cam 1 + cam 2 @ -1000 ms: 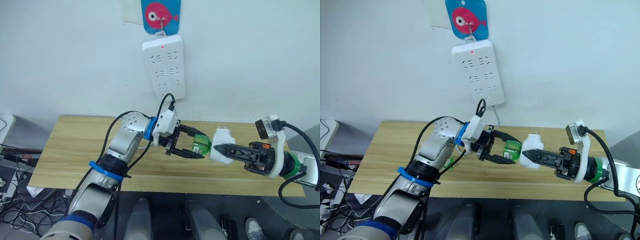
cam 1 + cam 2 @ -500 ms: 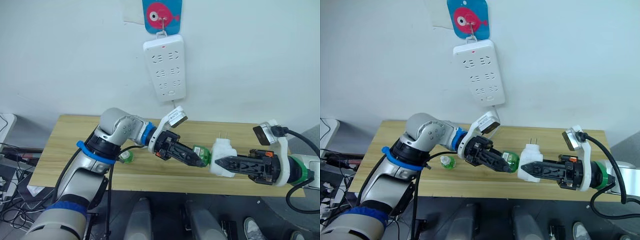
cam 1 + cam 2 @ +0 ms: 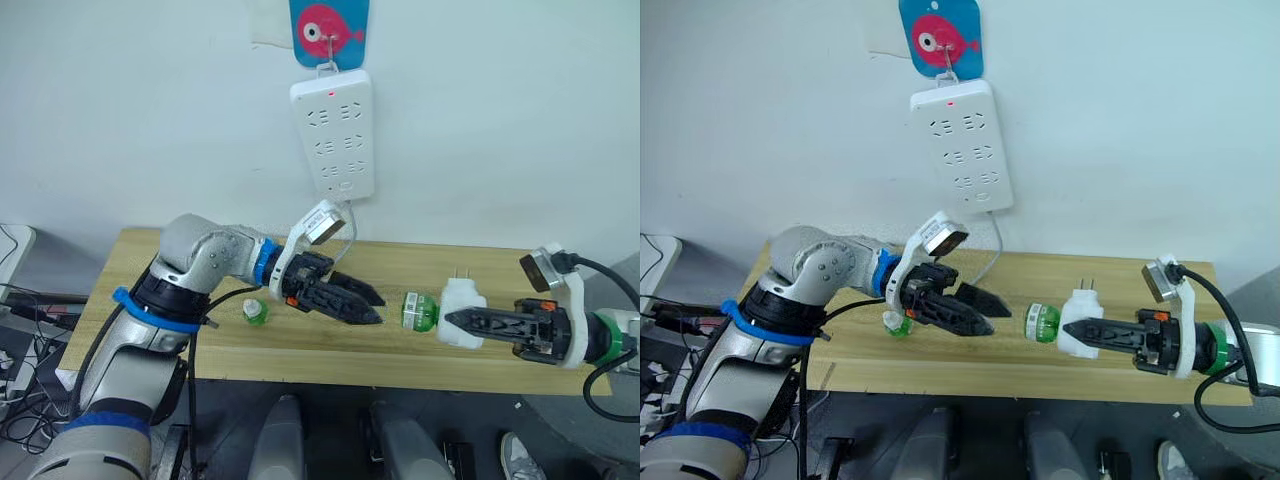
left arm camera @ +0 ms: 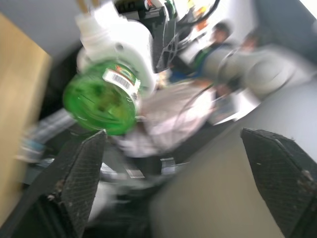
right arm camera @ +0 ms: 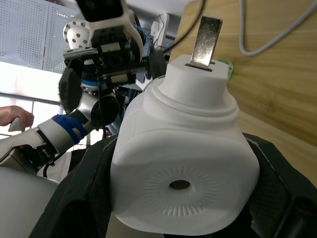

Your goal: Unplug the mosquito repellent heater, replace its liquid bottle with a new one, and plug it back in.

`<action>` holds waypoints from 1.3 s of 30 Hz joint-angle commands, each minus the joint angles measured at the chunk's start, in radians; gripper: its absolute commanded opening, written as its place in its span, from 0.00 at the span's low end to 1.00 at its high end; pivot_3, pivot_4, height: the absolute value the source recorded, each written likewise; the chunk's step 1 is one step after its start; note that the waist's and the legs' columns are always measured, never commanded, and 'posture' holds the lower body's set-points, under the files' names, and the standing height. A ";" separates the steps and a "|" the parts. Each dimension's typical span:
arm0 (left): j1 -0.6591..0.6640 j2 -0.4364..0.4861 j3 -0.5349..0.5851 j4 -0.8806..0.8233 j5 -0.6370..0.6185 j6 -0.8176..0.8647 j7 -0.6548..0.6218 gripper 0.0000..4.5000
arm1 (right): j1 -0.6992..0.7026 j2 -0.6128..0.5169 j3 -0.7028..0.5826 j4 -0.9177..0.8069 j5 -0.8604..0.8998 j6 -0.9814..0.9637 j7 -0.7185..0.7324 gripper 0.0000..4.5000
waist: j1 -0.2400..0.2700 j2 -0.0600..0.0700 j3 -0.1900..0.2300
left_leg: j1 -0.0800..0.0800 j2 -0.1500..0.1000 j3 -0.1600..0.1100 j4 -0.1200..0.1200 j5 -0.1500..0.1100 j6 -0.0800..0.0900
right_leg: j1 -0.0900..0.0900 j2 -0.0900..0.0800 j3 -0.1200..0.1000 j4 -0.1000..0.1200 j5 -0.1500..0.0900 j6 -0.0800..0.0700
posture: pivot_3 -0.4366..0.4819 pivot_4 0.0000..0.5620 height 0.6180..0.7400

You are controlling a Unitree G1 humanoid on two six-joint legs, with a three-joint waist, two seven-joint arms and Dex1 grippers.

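From my head cameras the right hand (image 3: 452,320) clamps the mosquito repellent heater (image 3: 462,313) above the wooden surface (image 3: 150,290), prongs up, with a green liquid bottle (image 3: 420,310) seated in its socket and pointing at the left hand (image 3: 372,307). My right wrist camera adds what those views hide: the heater's ribbed back with a small centre hole and one flat metal prong. My left wrist camera looks straight at the bottle's round green base and barcode label, between fingers (image 4: 74,183) spread wide apart and gripping nothing. A second, white-capped green bottle (image 3: 254,313) lies on the surface just beside the left forearm. On the wall above hangs a white power strip (image 3: 333,133) with a red light, under a blue card showing a pink fish (image 3: 328,20).
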 commanded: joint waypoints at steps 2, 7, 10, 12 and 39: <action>0.086 -0.021 0.023 -0.042 0.187 -0.465 -0.076 0.99 | -0.016 -0.026 -0.044 0.043 0.022 0.050 0.056 0.69 | 0.001 0.000 0.000 | 0.000 0.000 0.001 0.000 0.000 0.000 | 0.000 0.000 0.001 0.000 0.000 0.000 | 0.48 0.50 1.00; 0.159 -0.205 0.115 0.101 0.403 -1.195 -0.019 0.99 | -0.046 -0.023 -0.028 0.071 0.022 0.074 0.064 0.69 | 0.006 0.000 0.000 | 0.000 0.000 0.007 0.000 0.000 0.000 | 0.000 0.000 0.003 -0.001 0.000 0.000 | 0.48 0.51 1.00; 0.152 -0.274 0.122 0.194 0.472 -1.495 -0.018 0.99 | -0.071 -0.012 -0.016 0.081 0.022 0.081 0.061 0.69 | 0.008 0.000 0.000 | 0.000 -0.001 0.010 0.000 0.000 0.001 | 0.000 0.000 0.003 -0.001 0.000 -0.001 | 0.48 0.51 1.00; 0.142 -0.306 0.120 0.251 0.497 -1.634 -0.020 0.99 | -0.088 -0.008 -0.009 0.089 0.022 0.087 0.061 0.69 | 0.008 0.000 0.000 | 0.000 -0.001 0.010 0.000 -0.001 0.001 | -0.001 0.000 0.004 -0.001 0.001 -0.001 | 0.48 0.51 1.00; 0.109 -0.350 0.033 0.347 0.508 -1.867 -0.006 0.51 | -0.157 0.095 -0.010 0.084 0.022 0.080 -0.007 0.69 | 0.000 0.000 0.000 | 0.000 -0.002 0.009 0.000 -0.002 0.005 | -0.001 0.000 0.004 0.002 0.001 -0.001 | 0.46 0.52 1.00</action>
